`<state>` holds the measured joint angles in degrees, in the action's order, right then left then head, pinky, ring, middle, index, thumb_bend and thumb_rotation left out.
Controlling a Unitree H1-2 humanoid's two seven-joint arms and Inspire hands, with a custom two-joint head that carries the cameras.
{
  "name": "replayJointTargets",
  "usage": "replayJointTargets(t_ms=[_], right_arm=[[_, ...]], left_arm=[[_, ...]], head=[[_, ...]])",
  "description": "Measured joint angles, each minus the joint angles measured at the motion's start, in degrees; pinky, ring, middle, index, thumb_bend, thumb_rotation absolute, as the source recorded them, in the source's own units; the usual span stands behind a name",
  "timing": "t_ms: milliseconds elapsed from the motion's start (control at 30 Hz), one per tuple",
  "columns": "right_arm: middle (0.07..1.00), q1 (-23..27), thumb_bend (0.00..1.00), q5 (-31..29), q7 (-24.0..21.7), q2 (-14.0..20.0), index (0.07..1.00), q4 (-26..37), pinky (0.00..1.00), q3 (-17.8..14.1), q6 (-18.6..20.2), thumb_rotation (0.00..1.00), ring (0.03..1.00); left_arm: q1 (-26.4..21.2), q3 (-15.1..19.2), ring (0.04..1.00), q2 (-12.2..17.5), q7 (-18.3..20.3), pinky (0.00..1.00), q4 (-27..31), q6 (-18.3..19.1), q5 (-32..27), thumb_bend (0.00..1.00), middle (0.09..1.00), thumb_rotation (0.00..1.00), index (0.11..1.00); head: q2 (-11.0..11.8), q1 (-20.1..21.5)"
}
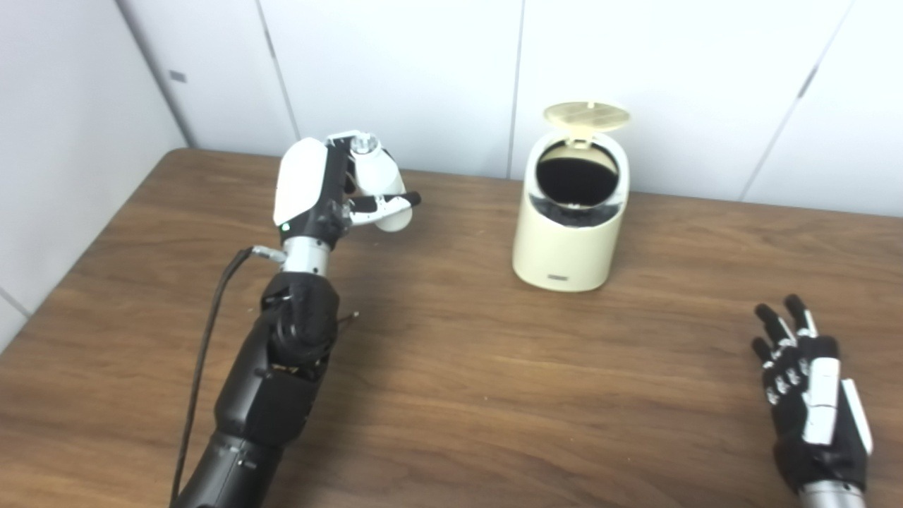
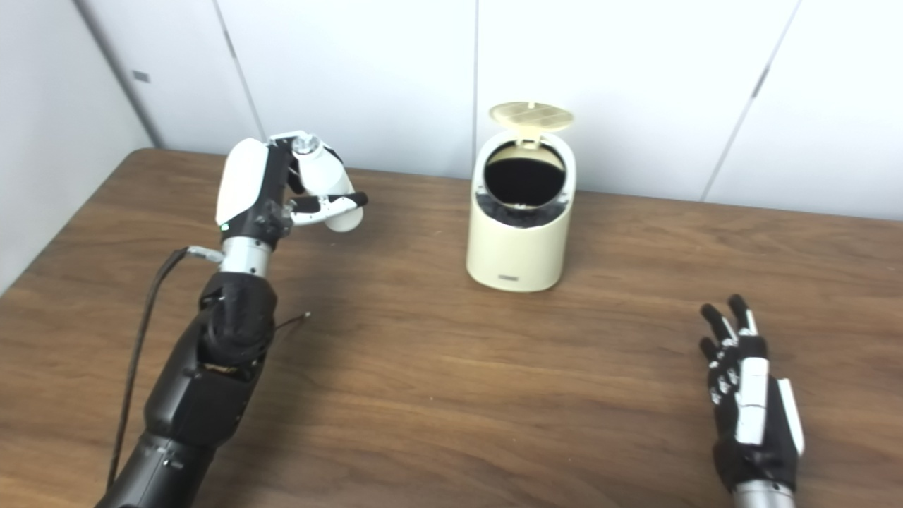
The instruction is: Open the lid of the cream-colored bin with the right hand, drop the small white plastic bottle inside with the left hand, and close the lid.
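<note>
- Left eye view: my left hand (image 1: pixel 331 187) is raised above the table (image 1: pixel 451 395), its fingers (image 1: pixel 384 204) wrapped round the small white plastic bottle (image 1: pixel 381 185), which is carried clear of the wood and lies tilted in the grasp.
- Left eye view: the cream-colored bin (image 1: pixel 570 212) stands to the right of that hand, well apart from it; its lid (image 1: pixel 587 116) is tipped up at the back, exposing the dark opening.
- Right eye view: my right hand (image 2: pixel 748 391) sits low at the near right, fingers spread and holding nothing, well apart from the bin.
- Right eye view: I judge the opening step done and the bottle secured; carrying it over the mouth, releasing it and shutting the lid remain.
</note>
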<state>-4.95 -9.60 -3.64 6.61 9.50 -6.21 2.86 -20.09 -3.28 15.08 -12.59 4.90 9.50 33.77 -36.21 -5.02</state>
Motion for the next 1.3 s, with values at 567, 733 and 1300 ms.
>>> replayJointTargets(t_ms=[567,733,1300], right_arm=[[0.912,0.4,0.57,4.0,1.6,-1.9,0.968,-1.2,1.00,1.4,-2.8,1.00,0.987],[0.913,0.6,0.56,4.4,1.8,-2.3,0.968,-1.2,1.00,1.5,-2.7,1.00,0.988],[0.908,1.0,0.55,6.3,1.9,-2.2,0.976,-1.9,1.00,2.2,-3.2,1.00,0.975]], left_arm=[[-2.5,-3.4,0.429,-4.3,3.5,0.34,8.1,-2.6,3.6,0.48,0.511,0.00,0.471],[-2.8,-4.4,0.436,-6.4,3.7,0.33,8.0,-4.4,3.7,0.47,0.524,0.00,0.471],[-7.3,-6.9,0.432,-11.1,-0.8,0.37,-5.0,-13.1,5.7,0.48,0.515,0.00,0.467]], head=[[3.4,7.3],[3.9,7.4],[4.2,7.7]])
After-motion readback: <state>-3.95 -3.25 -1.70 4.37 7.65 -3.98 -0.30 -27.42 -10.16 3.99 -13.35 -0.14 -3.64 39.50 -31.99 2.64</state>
